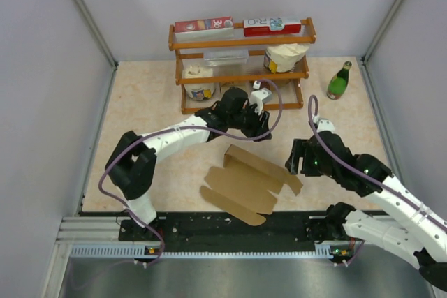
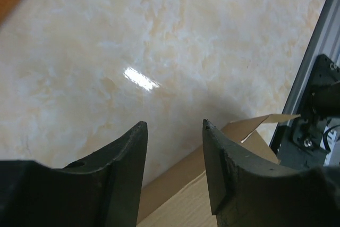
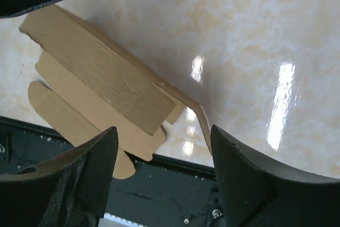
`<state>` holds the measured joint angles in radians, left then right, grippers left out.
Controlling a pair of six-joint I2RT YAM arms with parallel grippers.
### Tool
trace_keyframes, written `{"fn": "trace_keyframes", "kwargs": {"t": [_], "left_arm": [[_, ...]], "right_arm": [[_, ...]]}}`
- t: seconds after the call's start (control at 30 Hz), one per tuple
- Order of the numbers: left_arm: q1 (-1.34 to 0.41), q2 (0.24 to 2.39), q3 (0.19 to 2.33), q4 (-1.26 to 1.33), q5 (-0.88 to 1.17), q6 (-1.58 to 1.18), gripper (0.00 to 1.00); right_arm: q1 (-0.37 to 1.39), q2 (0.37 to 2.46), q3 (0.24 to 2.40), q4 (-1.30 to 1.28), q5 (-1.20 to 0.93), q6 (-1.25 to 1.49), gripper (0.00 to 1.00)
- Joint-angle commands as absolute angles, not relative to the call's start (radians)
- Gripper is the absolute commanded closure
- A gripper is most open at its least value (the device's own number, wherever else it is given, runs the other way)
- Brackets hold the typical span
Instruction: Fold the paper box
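- The paper box (image 1: 244,183) lies mostly flat.
- Left gripper (image 2: 172,126) hovers just behind the box, jaws apart.
- Right gripper (image 3: 162,131) is beside the box's right edge, jaws apart.

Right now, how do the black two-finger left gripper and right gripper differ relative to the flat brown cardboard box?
The left gripper hangs past the far edge of the brown cardboard box; the right gripper hovers by its right end flap. The left wrist view catches only a cardboard corner; the right wrist view shows most of the blank. Both are open, empty and off the cardboard.
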<state>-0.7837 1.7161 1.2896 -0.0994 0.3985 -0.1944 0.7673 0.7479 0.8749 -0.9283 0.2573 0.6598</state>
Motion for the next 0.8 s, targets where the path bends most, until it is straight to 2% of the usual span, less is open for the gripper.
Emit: {"fn": "trace_keyframes", "kwargs": {"t": [0.0,0.2,0.77], "left_arm": [[-0.773,1.765,1.353,-0.109,0.546,-0.164,0.50],[-0.772,1.827,1.358,-0.118,0.592,-0.150,0.52],[-0.772,1.893,1.338,-0.141,0.652,-0.112,0.55]], "right_arm": [[0.739,0.723,0.806,-0.991,0.129,0.704,0.33],[0.721,0.712,0.723,-0.979,0.121,0.703,0.41],[0.703,0.801,0.669,-0.894,0.175,0.756,0.51]]}}
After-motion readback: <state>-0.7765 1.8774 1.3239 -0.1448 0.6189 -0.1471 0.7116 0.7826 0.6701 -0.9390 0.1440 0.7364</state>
